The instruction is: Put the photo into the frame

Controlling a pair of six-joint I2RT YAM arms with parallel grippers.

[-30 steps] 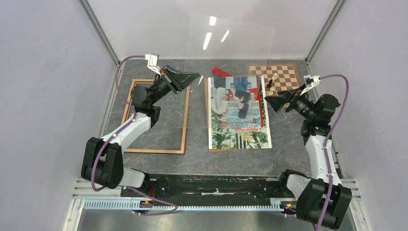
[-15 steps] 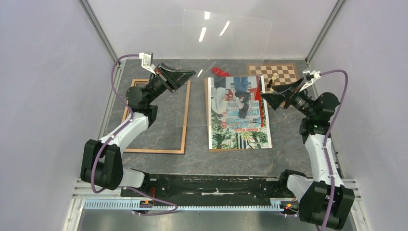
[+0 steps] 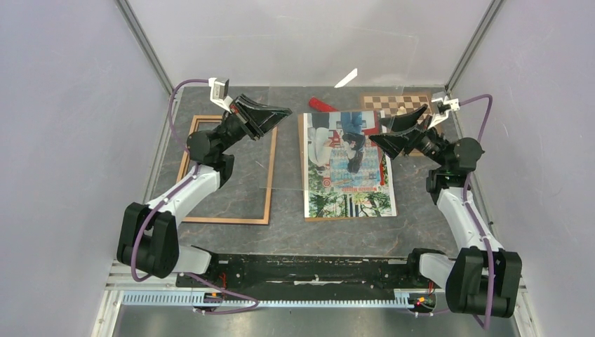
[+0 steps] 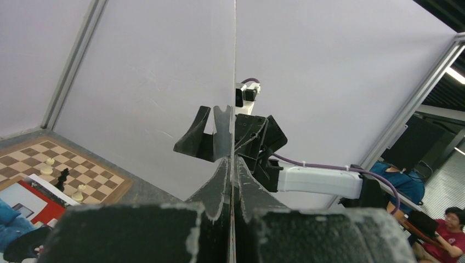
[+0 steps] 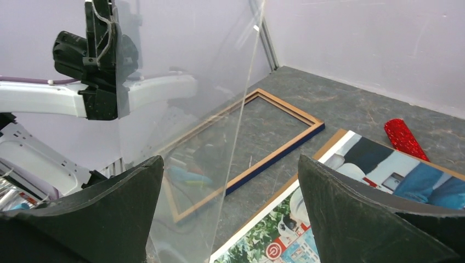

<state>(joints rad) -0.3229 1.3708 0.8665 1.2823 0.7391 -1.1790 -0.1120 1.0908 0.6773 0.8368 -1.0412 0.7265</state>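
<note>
The photo (image 3: 349, 168) lies face up mid-table on a brown board; it also shows in the right wrist view (image 5: 378, 159). The frame (image 3: 224, 220) lies flat at the left, wood face up with a blue outer edge (image 5: 274, 159). My left gripper (image 3: 281, 112) is raised over the frame's far right corner, shut on a clear pane (image 3: 345, 77) held nearly upright, edge-on in the left wrist view (image 4: 234, 66). My right gripper (image 3: 393, 133) is open above the photo's far right corner; the pane's free edge (image 5: 247, 82) stands between its jaws.
A chessboard (image 3: 396, 103) with a few pieces lies at the back right, behind my right gripper. A red glittery object (image 3: 323, 105) lies past the photo's far edge. The brown board's edge (image 3: 302, 161) shows left of the photo. Walls enclose three sides.
The clear pane has tipped up closer to vertical. My right gripper has moved up and left to the pane's free edge. My left gripper has stayed shut on the pane.
</note>
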